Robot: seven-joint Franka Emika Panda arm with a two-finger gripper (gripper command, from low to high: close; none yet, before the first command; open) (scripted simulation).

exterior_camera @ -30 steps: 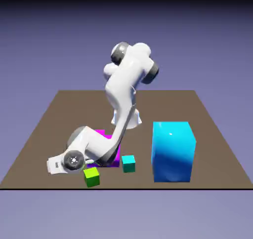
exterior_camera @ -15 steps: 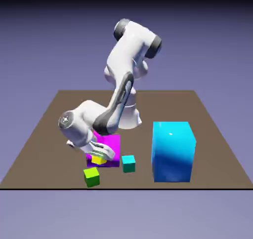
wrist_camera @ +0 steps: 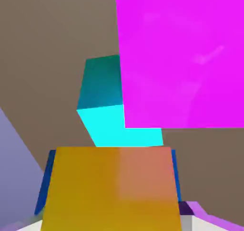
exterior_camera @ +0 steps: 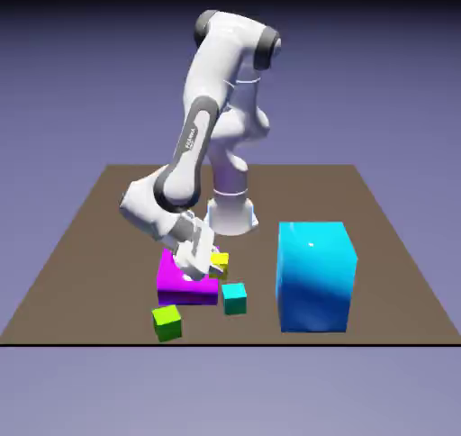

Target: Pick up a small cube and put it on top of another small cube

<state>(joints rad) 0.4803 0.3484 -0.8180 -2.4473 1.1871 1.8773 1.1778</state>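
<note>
The small cube [exterior_camera: 220,261], tiny and plain yellow, is held off the table in my gripper [exterior_camera: 214,262], which is shut on it. In the exterior view it hangs just above the right edge of the magenta block [exterior_camera: 176,286]. The hand view shows the yellow cube [wrist_camera: 112,189] large at the bottom edge, hiding my fingertips. Beyond it lie a teal cube [wrist_camera: 101,84] and the magenta block [wrist_camera: 183,58]. The teal cube [exterior_camera: 234,297] sits on the table below and slightly right of my gripper in the exterior view. A green cube [exterior_camera: 167,322] rests near the front edge.
A tall cyan block [exterior_camera: 315,277] stands on the exterior view's right of the small cubes. The brown table [exterior_camera: 378,218] ends just in front of the green cube. My arm's forearm slopes down over the magenta block from behind.
My hand has risen from low beside the green cube and swung toward the exterior view's right. It carries the yellow cube up over the magenta block's right edge.
</note>
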